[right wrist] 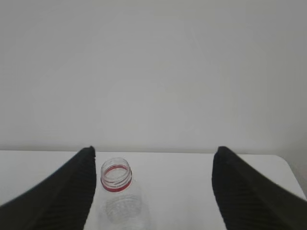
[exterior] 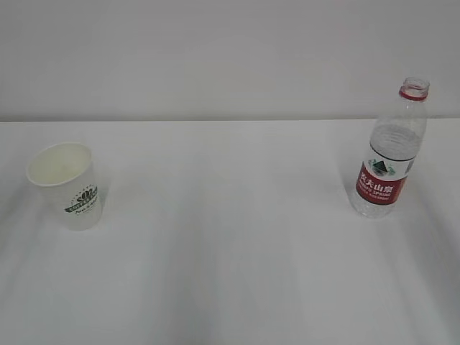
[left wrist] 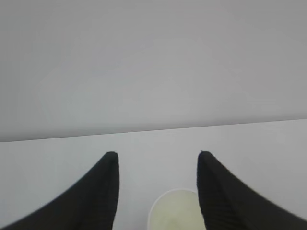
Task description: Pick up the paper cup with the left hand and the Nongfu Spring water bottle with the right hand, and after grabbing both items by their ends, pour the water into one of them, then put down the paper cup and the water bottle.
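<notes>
The paper cup (exterior: 65,183) stands upright on the left of the white desk (exterior: 230,251), its mouth open and its green logo facing the camera. The water bottle (exterior: 390,154) stands upright well apart from it on the right, cap off, the red neck ring showing at the top. Neither arm appears in the exterior view. In the left wrist view the left hand (left wrist: 157,154) has its two black fingers spread with nothing between them, and the rim of the cup sits low in the picture, just beside the right-hand finger rather than centred in the gap. In the right wrist view the right hand (right wrist: 153,148) is spread wider, also empty, and the bottle's neck stands close to the left-hand finger, off the middle of the gap. Both things have their long axis vertical, while each hand looks along the desk from in front of and above them. The coming move likely turns on a small sideways correction: each hand would need to centre its thing between the fingers before moving forward and down to take it.
</notes>
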You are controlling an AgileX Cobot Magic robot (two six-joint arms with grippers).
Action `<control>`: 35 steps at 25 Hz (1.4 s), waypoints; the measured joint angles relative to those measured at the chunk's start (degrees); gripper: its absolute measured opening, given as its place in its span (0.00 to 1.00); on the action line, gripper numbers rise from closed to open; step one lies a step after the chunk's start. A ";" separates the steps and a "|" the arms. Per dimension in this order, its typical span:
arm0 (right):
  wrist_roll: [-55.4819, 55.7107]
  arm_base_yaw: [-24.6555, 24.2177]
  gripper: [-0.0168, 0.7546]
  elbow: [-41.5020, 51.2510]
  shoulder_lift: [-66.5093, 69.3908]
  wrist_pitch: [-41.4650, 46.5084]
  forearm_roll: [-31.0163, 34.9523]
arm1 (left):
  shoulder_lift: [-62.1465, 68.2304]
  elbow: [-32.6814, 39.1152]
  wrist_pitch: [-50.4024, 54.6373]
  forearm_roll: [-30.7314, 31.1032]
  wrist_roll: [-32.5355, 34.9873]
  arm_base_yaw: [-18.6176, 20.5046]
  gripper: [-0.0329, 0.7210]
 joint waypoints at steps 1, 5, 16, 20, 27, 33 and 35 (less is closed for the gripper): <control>0.00 0.00 0.76 0.12 0.00 -0.66 -0.05 | 0.74 0.00 -0.33 0.00 0.00 0.00 0.56; 0.00 0.00 0.76 2.98 0.00 -4.12 -0.14 | 2.71 0.00 -0.75 0.45 0.00 0.00 0.55; 0.00 0.00 0.76 8.63 0.00 -7.73 -0.14 | 4.23 5.85 -8.51 1.34 0.00 -0.14 0.54; 0.00 0.00 0.76 8.98 1.50 -8.51 -0.14 | 4.23 8.79 -11.15 1.34 0.00 -0.14 0.54; 0.73 3.25 0.76 8.98 7.24 -13.53 -0.14 | 4.68 11.80 -16.55 1.34 0.00 -0.14 0.54; 2.02 5.20 0.76 9.12 10.49 -15.85 -0.14 | 7.40 14.56 -22.32 1.34 0.00 -0.14 0.54; 2.15 5.20 0.76 10.10 10.91 -18.10 -0.14 | 8.30 14.56 -23.12 1.34 0.00 -0.14 0.54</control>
